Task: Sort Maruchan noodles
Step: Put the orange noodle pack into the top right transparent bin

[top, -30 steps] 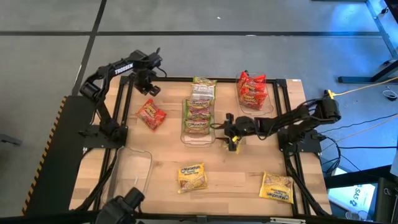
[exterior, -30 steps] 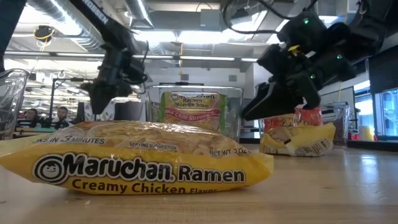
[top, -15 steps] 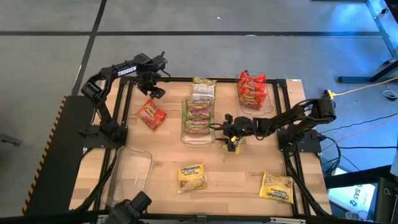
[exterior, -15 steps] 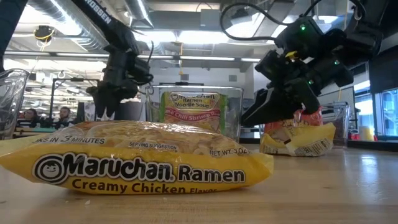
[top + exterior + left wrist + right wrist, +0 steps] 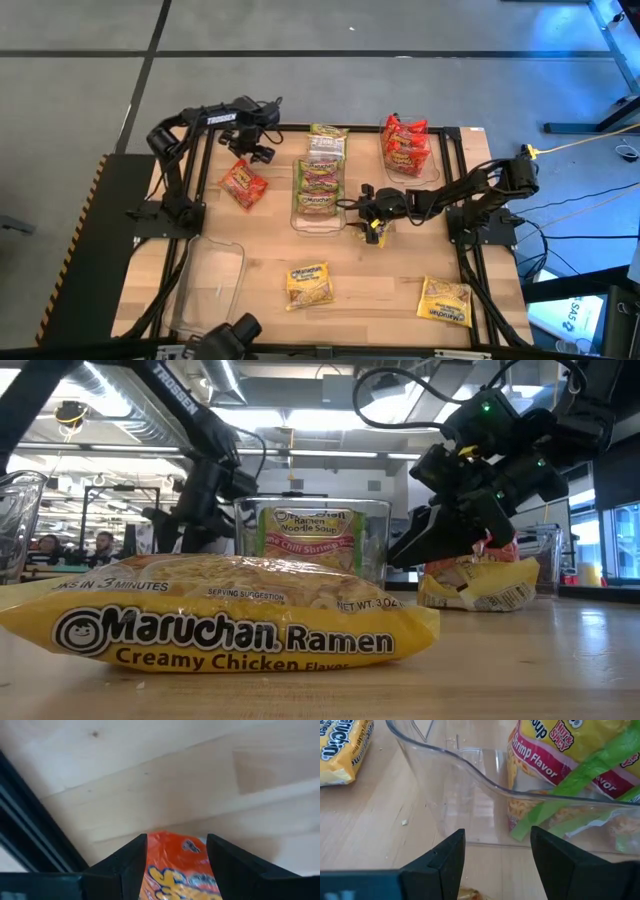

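I had the left gripper (image 5: 262, 152) up at the far left of the table (image 5: 400, 270), fingers spread and holding nothing, hanging above the red packet (image 5: 243, 184) that lay loose on the wood; in the left wrist view that red packet (image 5: 182, 865) showed between my two fingers (image 5: 125, 865) but apart from them. The right gripper (image 5: 372, 228) sat mid-table, just right of the middle bin (image 5: 297, 222), its fingers parted with a gap between them; something small and yellow showed under it, but I could not tell whether it was gripped. The middle bin held green packets (image 5: 318, 175), with one more packet (image 5: 328, 131) at its far end. The far right bin (image 5: 432, 172) held red packets (image 5: 406, 145). Two yellow packets lay on the near side, one near the centre (image 5: 308, 284) and one to the right (image 5: 445, 301). An empty clear bin (image 5: 215, 285) stood at the near left.
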`<state>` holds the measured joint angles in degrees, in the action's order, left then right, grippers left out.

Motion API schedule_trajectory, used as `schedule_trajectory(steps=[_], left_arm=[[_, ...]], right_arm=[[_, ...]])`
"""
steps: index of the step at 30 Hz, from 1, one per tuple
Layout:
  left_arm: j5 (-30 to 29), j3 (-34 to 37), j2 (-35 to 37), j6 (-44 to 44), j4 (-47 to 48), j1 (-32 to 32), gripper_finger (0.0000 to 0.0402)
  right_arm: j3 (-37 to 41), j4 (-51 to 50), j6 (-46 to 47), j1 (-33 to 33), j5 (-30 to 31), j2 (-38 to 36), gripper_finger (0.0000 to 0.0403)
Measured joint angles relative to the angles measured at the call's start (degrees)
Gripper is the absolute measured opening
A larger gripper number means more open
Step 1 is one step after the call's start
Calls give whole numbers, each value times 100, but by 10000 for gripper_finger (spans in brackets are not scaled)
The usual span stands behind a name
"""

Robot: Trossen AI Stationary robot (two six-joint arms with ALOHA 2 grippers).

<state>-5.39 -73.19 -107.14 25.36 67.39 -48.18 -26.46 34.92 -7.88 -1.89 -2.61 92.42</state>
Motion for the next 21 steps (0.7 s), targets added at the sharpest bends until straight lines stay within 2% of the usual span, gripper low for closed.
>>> schedule_trajectory(steps=[4, 13, 17, 21], left_arm=[[-193, 0, -265, 271, 102, 37, 199], [237, 0, -622, 110, 233, 145, 191], [331, 0, -618, 134, 259, 210, 151], [404, 0, -618, 145, 340, 249, 86]], right_arm=[[0, -14, 7, 0, -52, 0, 199], [0, -24, 9, 4, -304, 0, 199], [0, -24, 9, 3, -302, 0, 199], [0, -24, 9, 4, -304, 0, 199]])
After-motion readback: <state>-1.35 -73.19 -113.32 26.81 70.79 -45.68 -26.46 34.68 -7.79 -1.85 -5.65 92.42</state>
